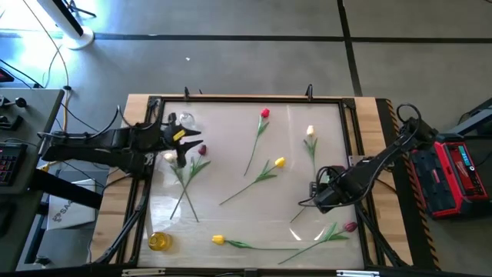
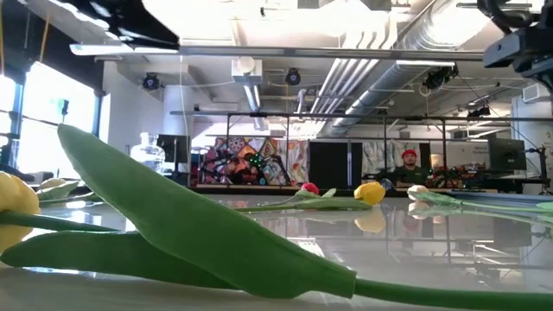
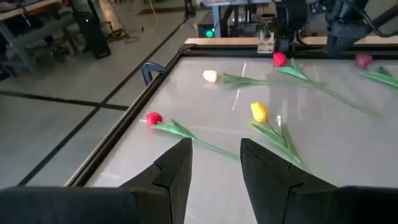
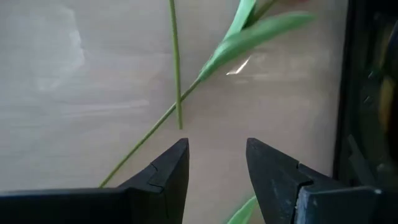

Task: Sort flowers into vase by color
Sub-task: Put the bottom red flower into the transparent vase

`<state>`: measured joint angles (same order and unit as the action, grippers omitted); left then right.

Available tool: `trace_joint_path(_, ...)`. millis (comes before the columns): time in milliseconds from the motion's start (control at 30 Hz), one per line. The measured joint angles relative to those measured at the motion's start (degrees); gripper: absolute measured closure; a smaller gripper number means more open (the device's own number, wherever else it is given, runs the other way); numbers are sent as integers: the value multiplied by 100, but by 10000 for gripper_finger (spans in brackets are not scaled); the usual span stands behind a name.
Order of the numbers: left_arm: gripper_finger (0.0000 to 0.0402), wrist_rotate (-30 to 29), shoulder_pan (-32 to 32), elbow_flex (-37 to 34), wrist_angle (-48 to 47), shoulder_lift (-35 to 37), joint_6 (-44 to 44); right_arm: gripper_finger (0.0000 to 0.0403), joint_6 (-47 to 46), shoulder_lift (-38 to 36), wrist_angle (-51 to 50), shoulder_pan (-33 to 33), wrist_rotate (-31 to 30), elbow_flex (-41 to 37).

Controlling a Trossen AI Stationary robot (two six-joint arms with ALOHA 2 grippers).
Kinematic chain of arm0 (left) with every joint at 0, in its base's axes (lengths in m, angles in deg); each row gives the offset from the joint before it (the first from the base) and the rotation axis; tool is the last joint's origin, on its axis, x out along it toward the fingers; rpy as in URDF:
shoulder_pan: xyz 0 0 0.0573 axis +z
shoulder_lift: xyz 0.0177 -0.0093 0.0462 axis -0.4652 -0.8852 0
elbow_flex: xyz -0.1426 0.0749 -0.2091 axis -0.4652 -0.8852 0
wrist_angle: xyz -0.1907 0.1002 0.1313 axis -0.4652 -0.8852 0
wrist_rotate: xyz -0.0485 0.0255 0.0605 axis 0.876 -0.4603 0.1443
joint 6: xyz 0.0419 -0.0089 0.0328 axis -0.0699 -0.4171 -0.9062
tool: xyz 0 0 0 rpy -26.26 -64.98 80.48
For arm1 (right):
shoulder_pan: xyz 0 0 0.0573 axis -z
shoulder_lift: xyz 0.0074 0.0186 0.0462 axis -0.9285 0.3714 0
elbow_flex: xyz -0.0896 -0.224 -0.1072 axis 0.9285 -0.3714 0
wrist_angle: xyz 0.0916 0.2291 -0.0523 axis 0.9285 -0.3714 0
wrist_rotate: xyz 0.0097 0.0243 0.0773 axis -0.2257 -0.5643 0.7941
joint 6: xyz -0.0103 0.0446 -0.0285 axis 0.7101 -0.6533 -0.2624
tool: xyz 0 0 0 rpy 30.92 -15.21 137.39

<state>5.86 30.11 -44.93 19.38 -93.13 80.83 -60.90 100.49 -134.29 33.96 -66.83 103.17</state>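
Those tulip stems point(image 4: 176, 68) just ahead of the empty, half-open right gripper point(image 4: 216, 163) look light, thin and floppy, so I'd pinch mid-stem; the left gripper point(image 3: 214, 163) is open and empty too.

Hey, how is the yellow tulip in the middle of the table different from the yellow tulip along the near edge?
The middle yellow artificial tulip lies diagonally, its stem running toward the table's centre; the near-edge yellow artificial tulip lies almost parallel to that edge. The middle one sits among other flowers, while the near-edge one lies close to a small yellow glass vase. Both have yellow heads, thin green stems and leaves, and lie flat, untouched by either gripper.
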Motion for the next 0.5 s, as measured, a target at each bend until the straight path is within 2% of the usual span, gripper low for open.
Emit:
trace_joint_path(200,275,166,387,489,-16,-972,-64,253,1093,0,-382,248,8,0)
trace_joint_path(400,275,133,410,1274,-1184,-1301,1267,253,1444,0,-295,236,75,-1)
trace_joint_path(500,275,158,410,1490,-1876,-1337,1834,253,1513,0,-298,234,-217,0)
